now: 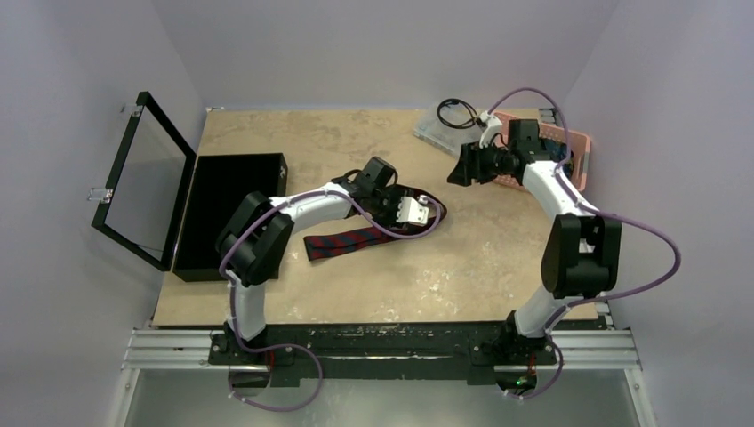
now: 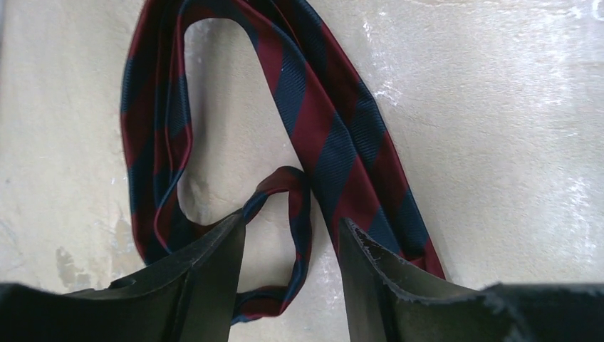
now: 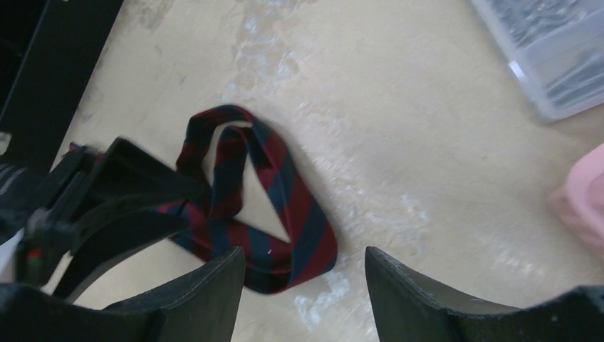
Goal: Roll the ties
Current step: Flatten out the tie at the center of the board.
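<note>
One maroon tie with navy diagonal stripes [image 1: 342,242] lies crumpled in loops on the tan tabletop near the middle. My left gripper [image 1: 396,203] reaches down onto it. In the left wrist view this gripper [image 2: 292,222] is open, and a narrow loop of the tie [image 2: 335,135] lies on the table between its fingers without being pinched. My right gripper [image 1: 458,171] hangs above the table to the back right of the tie. It [image 3: 305,251] is open with nothing in it, looking down on the tie's folded end [image 3: 292,214] and on the left gripper's fingers [image 3: 135,189].
An open black case [image 1: 227,209] with its lid [image 1: 142,182] raised stands at the left edge. At the back right sit a clear plastic box [image 1: 440,129] with a black coiled cable [image 1: 456,111] and a pink basket [image 1: 573,156].
</note>
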Available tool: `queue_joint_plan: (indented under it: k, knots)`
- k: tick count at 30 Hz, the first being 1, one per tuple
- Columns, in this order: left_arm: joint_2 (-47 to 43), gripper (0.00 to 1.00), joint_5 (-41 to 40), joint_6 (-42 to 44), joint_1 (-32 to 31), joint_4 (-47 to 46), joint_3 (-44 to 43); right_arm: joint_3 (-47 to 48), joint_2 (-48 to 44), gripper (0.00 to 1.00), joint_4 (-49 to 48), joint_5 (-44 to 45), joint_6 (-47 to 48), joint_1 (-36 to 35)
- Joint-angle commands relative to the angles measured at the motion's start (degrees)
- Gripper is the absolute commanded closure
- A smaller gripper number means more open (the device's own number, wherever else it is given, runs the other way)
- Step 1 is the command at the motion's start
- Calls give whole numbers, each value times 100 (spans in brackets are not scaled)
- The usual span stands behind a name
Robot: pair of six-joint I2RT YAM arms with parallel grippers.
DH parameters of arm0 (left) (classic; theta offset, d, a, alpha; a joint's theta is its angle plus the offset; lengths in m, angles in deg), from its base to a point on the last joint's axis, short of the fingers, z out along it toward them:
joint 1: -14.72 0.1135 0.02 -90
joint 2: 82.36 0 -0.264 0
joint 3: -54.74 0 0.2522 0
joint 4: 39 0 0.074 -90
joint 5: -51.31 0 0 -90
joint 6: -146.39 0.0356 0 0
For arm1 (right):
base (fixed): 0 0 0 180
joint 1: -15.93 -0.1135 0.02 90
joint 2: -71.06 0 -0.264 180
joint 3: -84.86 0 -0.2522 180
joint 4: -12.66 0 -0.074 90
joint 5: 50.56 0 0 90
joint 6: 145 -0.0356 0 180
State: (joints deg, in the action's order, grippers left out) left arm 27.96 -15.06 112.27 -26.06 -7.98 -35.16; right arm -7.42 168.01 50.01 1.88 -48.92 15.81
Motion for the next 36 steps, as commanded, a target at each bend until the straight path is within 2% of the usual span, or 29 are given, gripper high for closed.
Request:
queue_joint_plan:
  k: [1, 5, 7, 10, 14, 16, 18, 21, 24, 27, 29, 32, 36]
  knots:
    - [275, 51, -126, -156, -89, 1, -337, -561, -637, 38, 293, -485, 147, -41]
    - [535, 63, -243, -96, -97, 449, -726, -812, -1085, 39, 457, -323, 267, -41]
    - [643, 77, -440, -44, -93, 626, -889, -844, -1292, 40, 502, -242, 285, -40]
    - [462, 99, -573, 73, -32, 626, -670, -772, -1491, 43, 690, -161, 395, -41]
    - [-518, 100, 292, -426, 449, 509, -103, -853, -1644, 51, 842, 55, 543, -227]
    - [-990, 100, 648, -856, 876, 474, 18, -966, -1625, 56, 882, 623, 733, -763]
    - [-1190, 100, 773, -1200, 1420, 495, 23, -1214, -1648, 57, 705, 926, 832, -1319]
    - [-1199, 100, 919, -1650, 2096, 604, -97, -1346, -1545, 54, 504, 740, 1082, -1788]
    - [-977, 100, 1043, -1975, 2596, 872, -309, -1055, -1206, 52, 549, 1071, 1537, -2485]
    - [-821, 100, 998, -2213, 2864, 935, -357, -759, -845, 48, 284, 1708, 1784, -3233]
    - [-781, 100, 878, -2353, 2972, 855, -351, -597, -590, 41, -68, 2080, 1824, -3734]
    - [-710, 100, 630, -2566, 3083, 763, -385, -450, -213, 37, -692, 2540, 1869, -4404]
    - [-552, 100, 522, -2713, 3246, 886, -554, -142, 374, 43, -1423, 2735, 1537, -4946]
